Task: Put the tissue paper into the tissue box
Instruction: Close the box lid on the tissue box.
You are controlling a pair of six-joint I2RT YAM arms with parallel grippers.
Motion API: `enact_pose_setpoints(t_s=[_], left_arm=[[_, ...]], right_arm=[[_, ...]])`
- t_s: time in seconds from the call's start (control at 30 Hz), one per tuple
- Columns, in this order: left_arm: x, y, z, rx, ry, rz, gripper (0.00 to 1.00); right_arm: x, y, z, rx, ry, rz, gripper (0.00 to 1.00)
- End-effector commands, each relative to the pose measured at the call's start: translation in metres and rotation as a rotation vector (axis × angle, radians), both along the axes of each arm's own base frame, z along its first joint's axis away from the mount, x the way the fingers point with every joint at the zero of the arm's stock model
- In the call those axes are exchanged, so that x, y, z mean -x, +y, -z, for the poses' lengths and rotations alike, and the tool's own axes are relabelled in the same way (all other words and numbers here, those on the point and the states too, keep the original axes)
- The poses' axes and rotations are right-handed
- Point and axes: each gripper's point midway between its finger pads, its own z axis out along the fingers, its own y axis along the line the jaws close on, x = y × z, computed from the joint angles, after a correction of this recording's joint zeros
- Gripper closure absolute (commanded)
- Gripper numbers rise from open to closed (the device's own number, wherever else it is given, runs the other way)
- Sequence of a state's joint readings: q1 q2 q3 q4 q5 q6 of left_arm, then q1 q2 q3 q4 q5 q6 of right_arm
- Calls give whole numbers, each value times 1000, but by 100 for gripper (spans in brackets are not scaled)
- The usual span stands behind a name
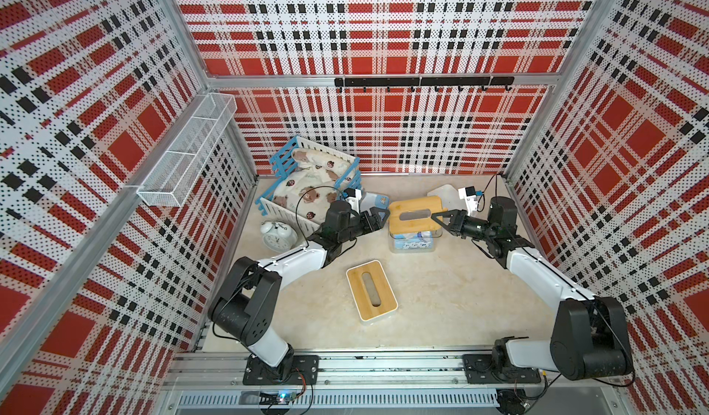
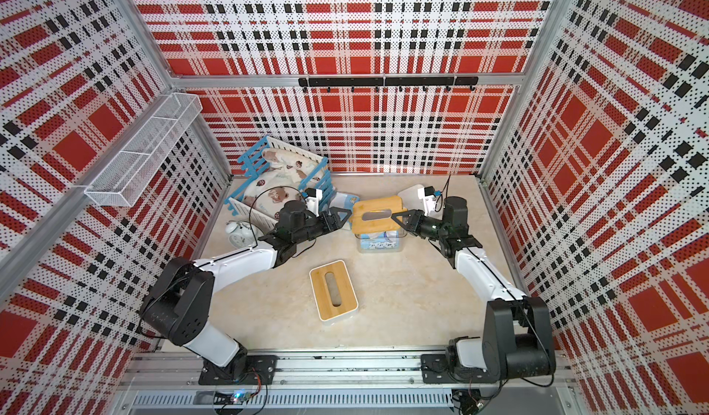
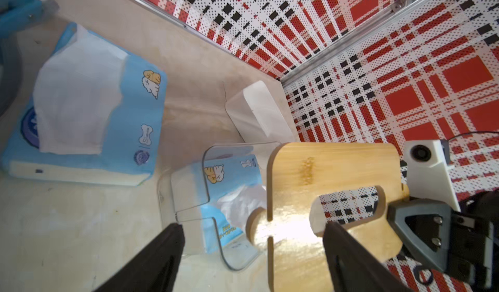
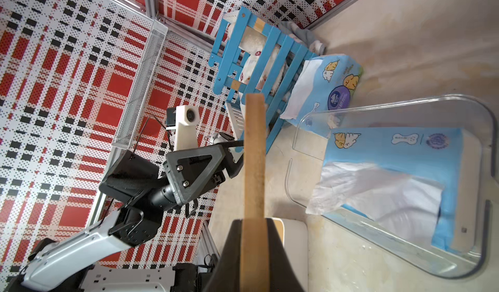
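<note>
A clear tissue box (image 1: 412, 254) stands at the back middle with one tissue paper pack (image 4: 391, 153) lying inside, white sheets spilling from it. Its bamboo lid (image 1: 416, 211) hangs tilted above the box, and my right gripper (image 4: 253, 223) is shut on its right edge. My left gripper (image 3: 252, 226) is open at the lid's left end (image 2: 341, 217), fingers wide and gripping nothing. A second tissue paper pack (image 3: 89, 109) lies loose on the table behind the left gripper, beside the blue crib.
A white tissue box with a bamboo lid (image 1: 371, 296) lies in the middle front. A blue-and-white crib (image 1: 310, 179) with bedding and an alarm clock (image 1: 278, 234) sit at the back left. A white lidless box (image 3: 259, 112) stands by the back wall.
</note>
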State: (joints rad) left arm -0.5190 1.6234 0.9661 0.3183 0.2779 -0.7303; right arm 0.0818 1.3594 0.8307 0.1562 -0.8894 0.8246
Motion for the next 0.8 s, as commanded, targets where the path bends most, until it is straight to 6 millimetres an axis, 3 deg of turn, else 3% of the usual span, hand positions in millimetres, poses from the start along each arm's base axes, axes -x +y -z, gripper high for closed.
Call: enact_pose_setpoints(t_s=[0.0,0.3,0.77], left_arm=[[-11,4,16,-145,-19,-58,12],[-20,-15,23,-143,-14,-20,12],[-25,-24,28,-143,-7,14,12]], right_arm=[[-9,-2,5,-32,18,25,100],[-19,-3,33,39,96,-10,100],[-35,-7,36,25,112,-25,100]])
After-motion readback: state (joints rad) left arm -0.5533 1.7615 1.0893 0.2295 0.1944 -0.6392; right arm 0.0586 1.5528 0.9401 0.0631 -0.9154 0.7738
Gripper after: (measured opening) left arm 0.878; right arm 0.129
